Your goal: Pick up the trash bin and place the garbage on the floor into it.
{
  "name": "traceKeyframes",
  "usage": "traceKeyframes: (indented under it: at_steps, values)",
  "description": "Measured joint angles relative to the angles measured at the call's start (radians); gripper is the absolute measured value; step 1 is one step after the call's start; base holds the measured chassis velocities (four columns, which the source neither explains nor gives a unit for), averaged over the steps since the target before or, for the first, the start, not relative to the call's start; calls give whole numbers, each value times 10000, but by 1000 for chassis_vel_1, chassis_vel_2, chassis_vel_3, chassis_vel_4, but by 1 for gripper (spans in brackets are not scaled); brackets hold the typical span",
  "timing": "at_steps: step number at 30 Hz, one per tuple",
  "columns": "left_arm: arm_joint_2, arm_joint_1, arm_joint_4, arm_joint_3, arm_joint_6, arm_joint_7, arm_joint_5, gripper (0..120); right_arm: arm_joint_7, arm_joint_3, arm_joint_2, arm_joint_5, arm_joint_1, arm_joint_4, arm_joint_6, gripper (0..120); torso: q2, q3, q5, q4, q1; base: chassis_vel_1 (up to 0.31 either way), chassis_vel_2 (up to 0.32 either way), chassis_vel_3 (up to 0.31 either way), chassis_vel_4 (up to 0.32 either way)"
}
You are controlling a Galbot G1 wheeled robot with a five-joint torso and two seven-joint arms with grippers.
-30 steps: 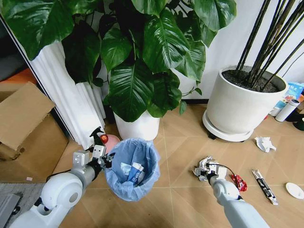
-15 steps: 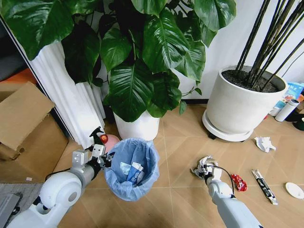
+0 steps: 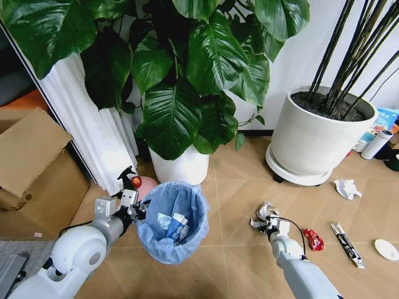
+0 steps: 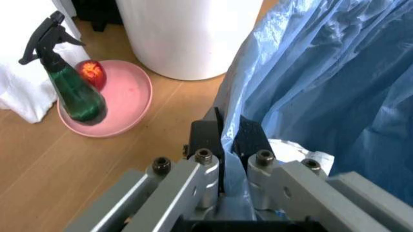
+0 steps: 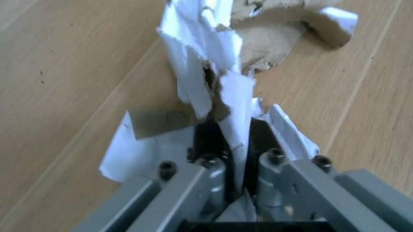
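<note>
Currently the floor [image 3: 237, 187] carries the largest items toward 12 o'clock: two white plant pots [image 3: 315, 140] with foliage; these play no part. Next in size, the trash bin [image 3: 173, 219] sits at roughly 10 o'clock from the robot, already containing scraps; the left gripper [image 4: 226, 137] is clamped on its rim, pinching the blue bag liner [image 4: 310, 72] between closed jaws. Judged handling: the bin is light, the liner thin and slippery, so hold rim and liner together. At 1 o'clock the right gripper [image 3: 272, 225] is closed on a crumpled paper wad [image 3: 265, 213]; the wad is torn, soft and near weightless, best taken at its bunched centre, as a loose flap may tear. Smaller garbage lies toward 2 o'clock: another white wad [image 3: 346, 188]; a dark narrow wrapper [image 3: 347, 244]; a red wrapper [image 3: 312, 239]; a white disc [image 3: 386, 250].
</note>
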Motion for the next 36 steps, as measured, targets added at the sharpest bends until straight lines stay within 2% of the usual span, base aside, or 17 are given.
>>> traceKeyframes:
  at_steps: [2, 6, 8, 9, 14, 15, 18, 19, 22, 24, 25, 29, 36]
  values:
    - [1, 27, -16, -4, 0, 1, -2, 0, 28, 43, -1, 4, -35, 103, 14, 0, 0, 0, 2, 1, 0, 0, 0, 0, 0]
    - [12, 88, -30, -20, 0, -26, -3, 0, 53, 305, -232, 152, -403, 1154, -7, 0, 0, 0, 0, 2, 0, 0, 0, 0, 0]
    - [41, 104, -38, -33, 0, -38, -12, 0, 6, 521, -542, 225, -841, 2245, -27, 0, 0, -1, -1, 0, 0, 0, 0, 0, 0]
    - [41, 104, -38, -33, 0, -38, -12, 0, 6, 521, -542, 225, -841, 2245, -27, 0, 0, -1, -1, 0, 0, 0, 0, 0, 0]
    - [55, 84, -10, -36, -1, -45, -25, 0, -299, 1023, -1820, 66, -2203, 5018, 92, 0, 0, -1, -2, -2, 0, 0, 0, 0, 0]
    - [55, 84, -10, -36, -1, -45, -25, 0, -299, 1023, -1820, 66, -2203, 5018, 92, 0, 0, -1, -2, -2, 0, 0, 0, 0, 0]
    - [30, 59, 27, -18, -1, -47, -23, 0, -529, 1164, -2609, 87, -3322, 7128, 82, 0, 0, -2, -4, -2, 0, 0, 0, 0, 0]
    - [30, 59, 27, -18, -1, -47, -23, 0, -529, 1164, -2609, 87, -3322, 7128, 82, 0, 0, -2, -4, -2, 0, 0, 0, 0, 0]
    - [16, 48, 65, -12, -1, -51, -8, 0, -695, 1149, -2988, 91, -4020, 8655, 41, 0, 1, -2, -1, -2, 0, 0, 0, 0, 0]
    - [12, 38, 77, 3, -1, -57, -2, 0, -685, 919, -3178, 146, -4252, 9841, -64, 0, 0, -2, 0, -1, 0, 0, 0, 0, 0]
    - [12, 38, 77, 3, -1, -57, -2, 0, -685, 919, -3178, 146, -4252, 9841, -64, 0, 0, -2, 0, -1, 0, 0, 0, 0, 0]
    - [3, 5, 86, 39, -1, -100, 0, 0, -244, -84, -3520, 567, -4251, 11603, -422, 0, 0, -2, -3, 2, 0, 0, 0, 0, 0]
    - [-20, -208, 175, 77, -1, -143, -58, 0, -321, -1339, -3888, 1081, -3920, 12772, -653, 0, 1, -1, -2, -1, 0, 0, 0, 0, 0]
